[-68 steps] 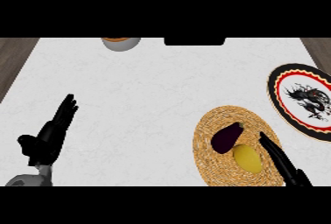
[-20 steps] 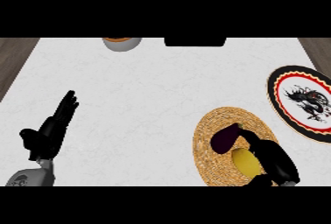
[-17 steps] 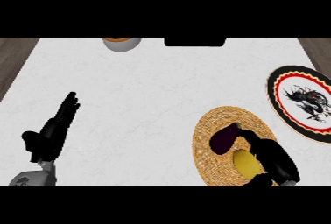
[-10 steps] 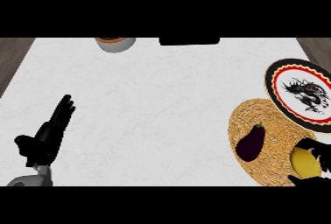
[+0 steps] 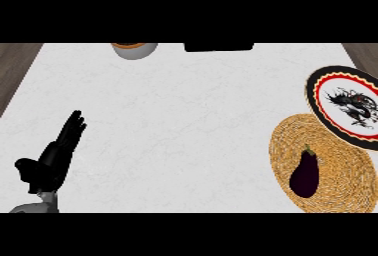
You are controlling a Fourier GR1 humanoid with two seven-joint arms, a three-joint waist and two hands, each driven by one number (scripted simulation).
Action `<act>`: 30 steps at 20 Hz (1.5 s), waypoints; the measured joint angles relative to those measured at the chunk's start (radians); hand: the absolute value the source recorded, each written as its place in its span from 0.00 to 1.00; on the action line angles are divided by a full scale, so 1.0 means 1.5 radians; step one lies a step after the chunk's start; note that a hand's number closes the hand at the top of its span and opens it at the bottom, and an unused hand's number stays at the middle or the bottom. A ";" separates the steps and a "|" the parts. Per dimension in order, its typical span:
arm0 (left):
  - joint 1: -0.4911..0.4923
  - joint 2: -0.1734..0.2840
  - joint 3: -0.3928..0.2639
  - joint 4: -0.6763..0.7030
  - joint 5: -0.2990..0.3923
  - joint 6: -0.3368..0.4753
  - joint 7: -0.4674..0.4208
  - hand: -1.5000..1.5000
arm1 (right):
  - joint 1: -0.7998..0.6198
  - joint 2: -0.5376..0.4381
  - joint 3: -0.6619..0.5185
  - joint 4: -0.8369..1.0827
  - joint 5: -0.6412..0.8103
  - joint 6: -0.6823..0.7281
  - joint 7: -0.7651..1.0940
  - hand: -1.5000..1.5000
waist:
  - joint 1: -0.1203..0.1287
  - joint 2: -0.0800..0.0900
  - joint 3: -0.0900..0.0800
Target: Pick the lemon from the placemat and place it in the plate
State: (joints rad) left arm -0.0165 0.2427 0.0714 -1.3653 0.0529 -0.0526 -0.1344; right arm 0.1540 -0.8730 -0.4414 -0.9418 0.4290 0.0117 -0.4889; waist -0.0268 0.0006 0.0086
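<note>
Left hand (image 5: pixel 53 159) is seen at 8 o'clock, fingers straight, resting. Right hand is out of view; lemon is not seen, possibly past the edge. Eggplant (image 5: pixel 305 172) lies on placemat (image 5: pixel 332 150) at 4 o'clock; plate (image 5: pixel 347 106) overlaps it at 3.

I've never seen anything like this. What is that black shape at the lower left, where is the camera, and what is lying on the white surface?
The camera sits in a humanoid robot's head, looking steeply down at a white counter. The black shape is the robot's left hand, open with fingers straight, resting and holding nothing. Its right hand is out of the picture, and no lemon shows. At the right lies a round woven placemat with a dark purple eggplant on it. Just beyond is a plate with a dragon picture. At the far edge stand a grey cup and a black object.
</note>
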 measured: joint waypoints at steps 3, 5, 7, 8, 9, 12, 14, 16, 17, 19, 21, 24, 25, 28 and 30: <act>-0.006 -0.004 -0.005 -0.003 -0.004 0.002 0.008 0.50 | -0.010 -0.052 -0.052 0.095 -0.026 0.010 -0.103 1.00 | 0.008 0.000 -0.001; -0.011 -0.004 -0.006 0.005 -0.007 0.000 0.001 0.50 | -0.030 -0.074 -0.076 0.155 -0.034 0.003 -0.159 1.00 | 0.013 0.001 -0.002; -0.020 -0.002 -0.002 0.014 -0.008 0.000 0.000 0.50 | -0.044 -0.098 -0.101 0.201 -0.046 0.003 -0.213 1.00 | 0.015 0.001 -0.002; -0.019 -0.004 -0.005 0.014 -0.011 0.001 -0.001 0.50 | -0.055 -0.105 -0.113 0.218 -0.054 -0.002 -0.233 1.00 | 0.016 0.001 -0.002; -0.025 -0.002 -0.003 0.017 -0.009 -0.002 0.002 0.50 | -0.068 -0.114 -0.124 0.234 -0.061 -0.003 -0.248 1.00 | 0.018 0.001 -0.002; -0.028 -0.008 -0.008 0.017 -0.014 -0.001 0.004 0.50 | -0.107 -0.135 -0.143 0.282 -0.072 -0.010 -0.286 1.00 | 0.021 0.001 -0.003; -0.031 -0.013 -0.010 0.030 -0.022 0.001 -0.009 0.50 | -0.136 -0.145 -0.144 0.308 -0.075 -0.007 -0.299 1.00 | 0.022 0.001 -0.004; -0.028 -0.019 -0.012 0.029 -0.027 0.003 -0.013 0.50 | -0.159 -0.150 -0.140 0.321 -0.076 0.000 -0.304 1.00 | 0.023 0.001 -0.004; -0.032 -0.020 -0.013 0.033 -0.028 0.003 -0.013 0.50 | -0.174 -0.152 -0.135 0.321 -0.076 0.005 -0.300 1.00 | 0.023 0.001 -0.004; -0.025 -0.017 -0.012 0.022 -0.027 -0.003 -0.005 0.50 | -0.205 -0.163 -0.125 0.336 -0.070 0.014 -0.294 1.00 | 0.025 0.001 -0.004; -0.027 -0.014 -0.005 0.029 -0.026 -0.007 -0.008 0.50 | -0.236 -0.158 -0.107 0.330 -0.063 0.015 -0.277 1.00 | 0.026 0.001 -0.005; -0.030 -0.019 -0.002 0.030 -0.029 -0.003 -0.008 0.50 | -0.272 -0.147 -0.082 0.328 -0.050 0.016 -0.264 1.00 | 0.026 0.001 -0.005; -0.029 -0.015 0.000 0.026 -0.027 -0.008 -0.006 0.50 | -0.280 -0.143 -0.073 0.320 -0.047 0.022 -0.256 1.00 | 0.025 0.001 -0.005; -0.037 -0.016 -0.001 0.014 -0.028 -0.007 0.015 0.50 | -0.331 -0.124 -0.039 0.305 -0.031 0.031 -0.216 1.00 | 0.028 0.001 -0.005; -0.044 -0.019 -0.002 0.015 -0.029 -0.007 0.020 0.50 | -0.355 -0.097 -0.017 0.294 -0.020 0.027 -0.194 1.00 | 0.028 0.001 -0.006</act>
State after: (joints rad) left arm -0.0830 0.2142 0.0681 -1.3422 0.0089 -0.0633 -0.1045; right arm -0.3786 -1.0188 -0.4676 -0.5004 0.3992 0.0524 -0.7804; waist 0.0147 0.0022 0.0002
